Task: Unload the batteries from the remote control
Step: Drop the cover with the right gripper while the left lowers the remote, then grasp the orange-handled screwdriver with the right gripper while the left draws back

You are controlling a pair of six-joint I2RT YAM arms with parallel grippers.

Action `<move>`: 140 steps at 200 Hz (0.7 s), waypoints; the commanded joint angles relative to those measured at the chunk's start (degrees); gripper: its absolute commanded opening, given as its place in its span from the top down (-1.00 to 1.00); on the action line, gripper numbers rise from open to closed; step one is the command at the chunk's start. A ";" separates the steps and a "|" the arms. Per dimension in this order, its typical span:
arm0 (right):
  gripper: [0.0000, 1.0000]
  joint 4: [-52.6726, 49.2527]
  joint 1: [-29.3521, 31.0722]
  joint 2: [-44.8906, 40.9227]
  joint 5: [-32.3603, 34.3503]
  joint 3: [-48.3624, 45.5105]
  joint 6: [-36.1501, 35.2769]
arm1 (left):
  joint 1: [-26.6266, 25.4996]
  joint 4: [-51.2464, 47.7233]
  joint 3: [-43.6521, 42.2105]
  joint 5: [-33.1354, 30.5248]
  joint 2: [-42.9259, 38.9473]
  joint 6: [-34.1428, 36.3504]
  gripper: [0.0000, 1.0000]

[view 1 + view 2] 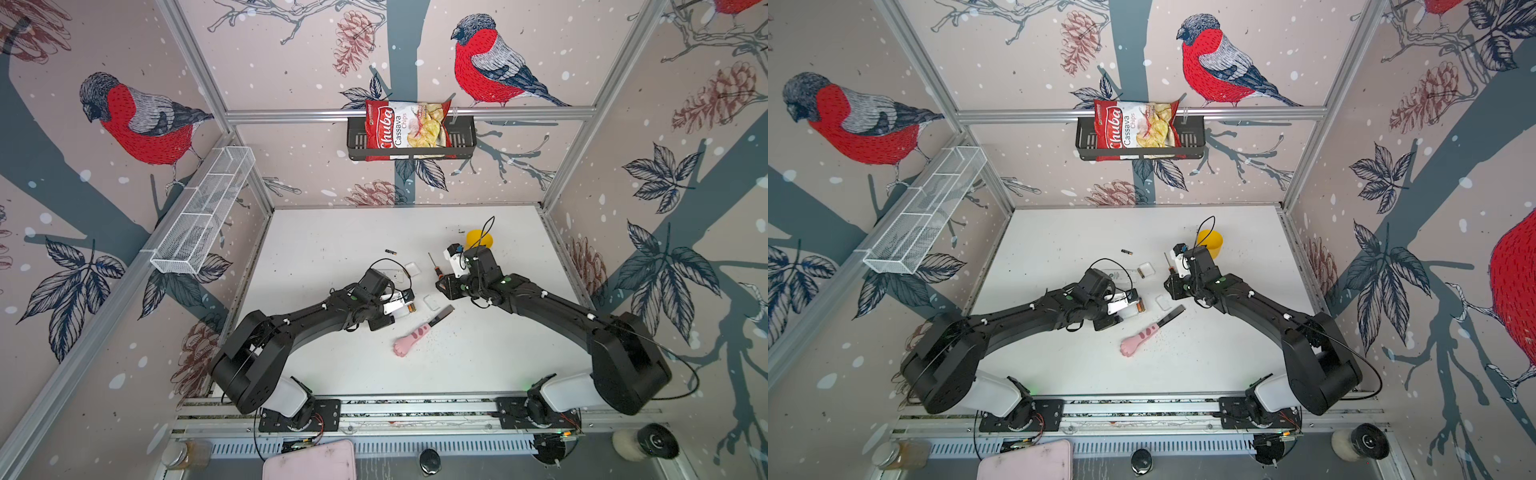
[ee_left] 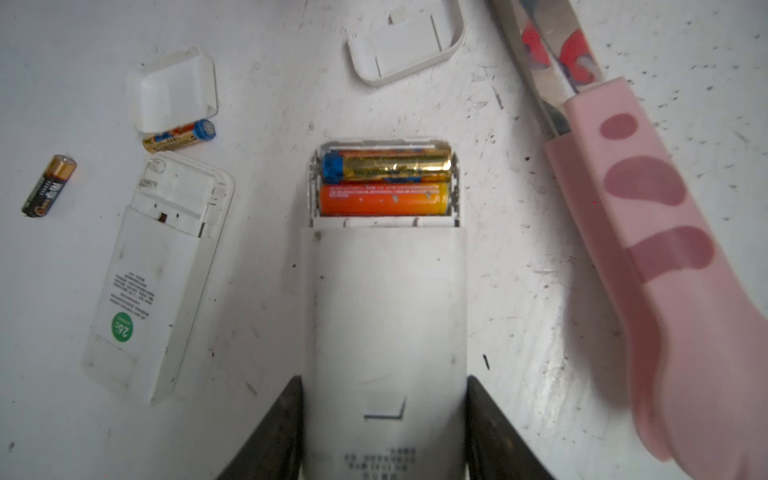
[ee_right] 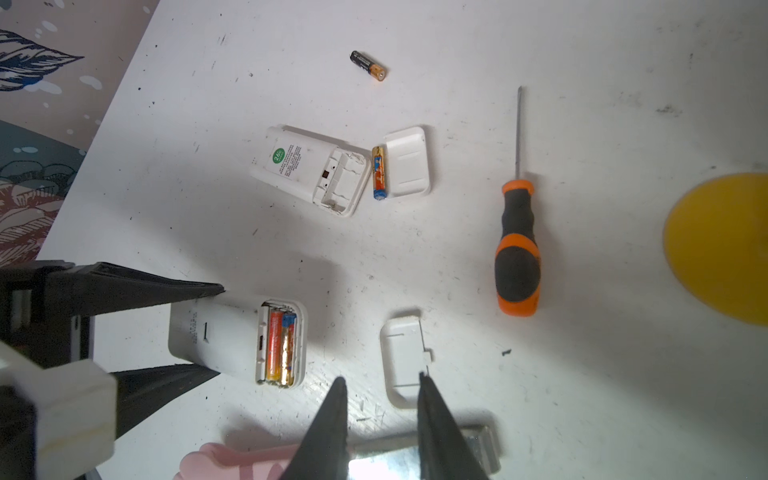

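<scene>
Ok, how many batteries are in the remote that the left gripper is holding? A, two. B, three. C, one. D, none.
A: in the left wrist view, the open compartment of the remote clamped by the left gripper shows two batteries lying side by side, one gold and one orange.

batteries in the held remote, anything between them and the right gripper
Nothing visible: the cover lies off beside the right gripper, and both batteries sit exposed in the remote the left gripper holds.
</scene>
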 commanded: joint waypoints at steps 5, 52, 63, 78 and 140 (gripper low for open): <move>0.35 2.49 -0.01 0.98 -0.03 0.00 0.81 | 0.23 0.20 0.95 -1.27 2.07 0.33 0.32; 0.25 1.22 0.69 4.08 6.64 1.94 0.49 | 1.76 -1.01 2.92 -1.64 5.20 -0.79 0.31; 0.23 1.41 0.55 4.71 8.90 2.11 0.44 | 1.89 -1.09 3.04 -1.89 5.81 -0.77 0.30; 0.21 1.42 0.65 6.21 11.21 2.86 0.42 | 2.06 -1.08 3.06 -1.91 6.54 -0.73 0.28; 0.10 -0.34 1.29 14.42 17.97 8.20 -0.59 | 2.17 -0.57 2.54 -2.88 7.31 -0.55 -0.06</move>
